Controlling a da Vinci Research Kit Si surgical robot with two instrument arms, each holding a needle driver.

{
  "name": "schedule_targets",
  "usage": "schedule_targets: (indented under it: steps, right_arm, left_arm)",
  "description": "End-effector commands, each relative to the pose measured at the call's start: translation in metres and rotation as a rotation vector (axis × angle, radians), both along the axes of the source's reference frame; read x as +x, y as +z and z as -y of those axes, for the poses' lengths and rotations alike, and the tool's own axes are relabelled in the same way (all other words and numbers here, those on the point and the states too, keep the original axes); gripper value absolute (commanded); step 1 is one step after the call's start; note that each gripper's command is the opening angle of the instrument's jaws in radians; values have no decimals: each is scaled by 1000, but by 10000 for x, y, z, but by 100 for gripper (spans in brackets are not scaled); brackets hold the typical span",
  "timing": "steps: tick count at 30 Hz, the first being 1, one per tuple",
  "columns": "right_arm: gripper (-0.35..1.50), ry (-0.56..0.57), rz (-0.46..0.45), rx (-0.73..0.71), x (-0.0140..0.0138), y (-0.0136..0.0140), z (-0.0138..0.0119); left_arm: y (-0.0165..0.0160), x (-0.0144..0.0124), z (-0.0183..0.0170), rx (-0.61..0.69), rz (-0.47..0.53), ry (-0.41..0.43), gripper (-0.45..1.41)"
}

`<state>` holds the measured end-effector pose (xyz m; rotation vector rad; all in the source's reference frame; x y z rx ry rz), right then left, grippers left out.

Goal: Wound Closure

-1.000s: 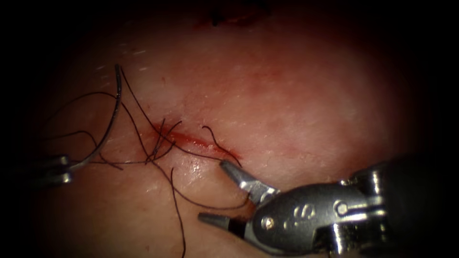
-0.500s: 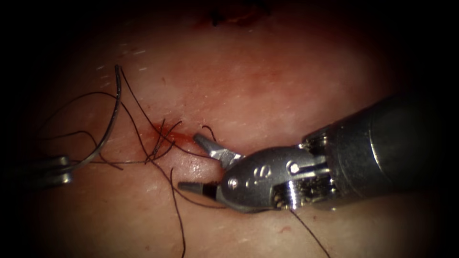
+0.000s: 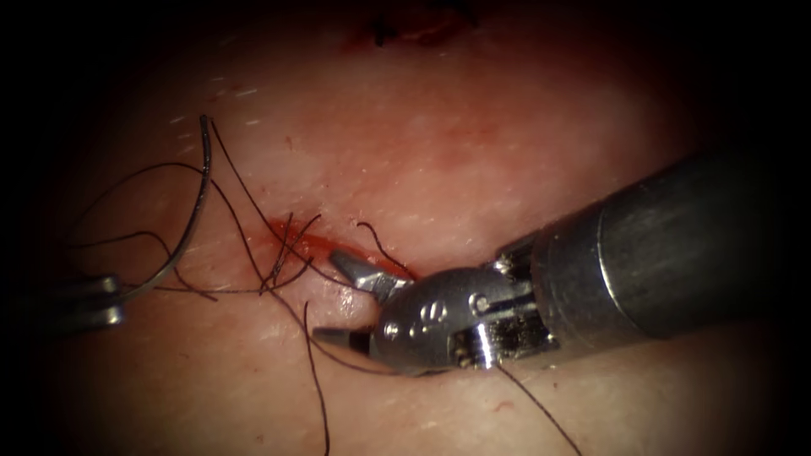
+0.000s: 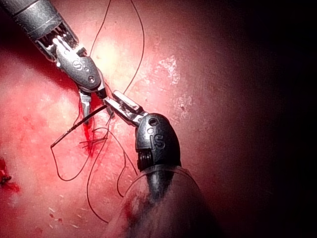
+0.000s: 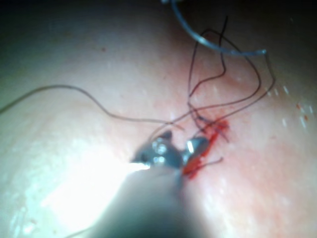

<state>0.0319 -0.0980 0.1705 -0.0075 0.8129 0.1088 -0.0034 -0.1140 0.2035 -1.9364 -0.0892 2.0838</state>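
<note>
Advancing leftward since a second ago, the right tool (image 3: 338, 300) now has its jaws spread wide and empty at the cut (image 3: 325, 247), straddling a strand of thread (image 3: 317, 376). Well to its left, the left tool (image 3: 106, 302) is clamped on the needle (image 3: 190, 219) near its point end; the needle arcs free above the tissue (image 3: 507, 152).

Dark thread (image 3: 253, 203) is lying over pale pink tissue (image 3: 507, 152), red fluid (image 3: 317, 245) is staining the cut, and the grey steel needle (image 3: 190, 224) is glinting.
</note>
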Motion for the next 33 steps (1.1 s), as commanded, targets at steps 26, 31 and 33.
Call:
schedule_targets:
  steps: [26,31,33]
  right_arm:
    - [36,-37,-17,-17,37,-1,19]
    - [29,-43,-17,-16,35,-2,23]
    - [14,-46,-16,-16,33,-2,24]
  left_arm:
    - [-3,-11,15,7,5,-1,-45]
    - [-3,-11,15,7,5,-1,-45]
    - [-3,-11,15,7,5,-1,-45]
